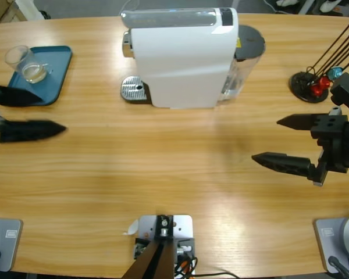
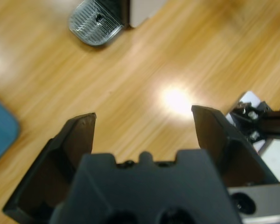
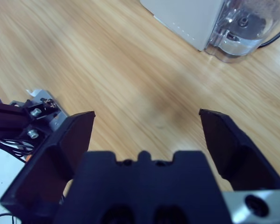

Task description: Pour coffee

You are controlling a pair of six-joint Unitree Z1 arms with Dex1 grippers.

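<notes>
While both claws hang wide open and empty over the surface, the coffee sits as a shallow layer in a clear glass on the blue tray, just beyond the left claw and slightly to its side. Far across lies the right claw, so the left arm looks nearer.

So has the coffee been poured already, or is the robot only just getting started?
A glass on the blue tray holds a shallow tan layer of coffee, so some looks poured. Nothing is in hand: the left gripper and right gripper are open and empty. The coffee machine's drip plate is bare.
</notes>
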